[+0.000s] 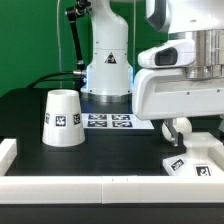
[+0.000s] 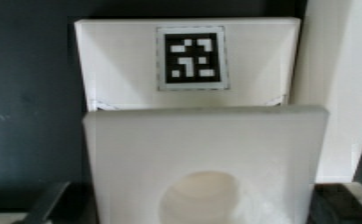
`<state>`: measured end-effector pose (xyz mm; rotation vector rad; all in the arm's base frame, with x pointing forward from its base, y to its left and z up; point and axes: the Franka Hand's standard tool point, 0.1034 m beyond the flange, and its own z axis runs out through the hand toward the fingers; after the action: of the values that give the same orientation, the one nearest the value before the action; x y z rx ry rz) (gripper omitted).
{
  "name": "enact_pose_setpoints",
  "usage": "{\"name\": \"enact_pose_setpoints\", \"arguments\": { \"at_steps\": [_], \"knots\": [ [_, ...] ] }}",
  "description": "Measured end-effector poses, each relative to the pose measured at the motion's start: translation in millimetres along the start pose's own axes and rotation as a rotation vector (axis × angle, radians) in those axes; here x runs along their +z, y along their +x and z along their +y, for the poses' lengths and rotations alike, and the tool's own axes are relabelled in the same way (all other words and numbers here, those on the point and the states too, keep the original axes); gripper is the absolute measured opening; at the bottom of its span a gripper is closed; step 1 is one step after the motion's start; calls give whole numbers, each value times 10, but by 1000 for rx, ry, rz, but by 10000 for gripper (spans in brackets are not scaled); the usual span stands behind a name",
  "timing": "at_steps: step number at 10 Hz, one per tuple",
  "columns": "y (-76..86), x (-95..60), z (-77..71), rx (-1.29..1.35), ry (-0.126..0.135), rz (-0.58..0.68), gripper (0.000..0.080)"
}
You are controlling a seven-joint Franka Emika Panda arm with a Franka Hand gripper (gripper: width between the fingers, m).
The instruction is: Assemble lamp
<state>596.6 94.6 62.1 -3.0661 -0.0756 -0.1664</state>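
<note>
Lower right of the exterior view: squat square white plastic lamp base [image 1: 196, 160]. It is matt and hard-edged, carries black-and-white square tags, and stands on the black worktop [image 1: 110, 150] near the raised white border [image 1: 90, 190] at the frame's bottom edge. The wrist view shows a round socket [image 2: 204, 195] sunk in its smooth flat top.

Jaws: directly above the base, beneath the bulky white arm [image 1: 185, 70]. They are spread, with one dark fingertip [image 2: 50, 205] on either side of the base. They press on its flanks.

Left of centre: tapered white plastic cone shade [image 1: 60, 118], cup-like, narrow end up, tagged on its wall, well apart from the base.

Centre: thin flat white marker board [image 1: 110, 122].

Bulb: partly in view, just behind the jaws.

Step, as judged: an early one, about to let go of the base.

Next move, as judged: opening the jaws to let go of the base.
</note>
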Motion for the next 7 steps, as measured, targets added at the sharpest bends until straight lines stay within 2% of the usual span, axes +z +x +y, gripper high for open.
{"name": "enact_pose_setpoints", "arguments": {
  "at_steps": [2,4,7],
  "knots": [
    [-6,10,-1,0,0,-1,537],
    [-7,11,-2,-1,0,-1,680],
    [-44,1,-77,11,0,-5,695]
  ]
}}
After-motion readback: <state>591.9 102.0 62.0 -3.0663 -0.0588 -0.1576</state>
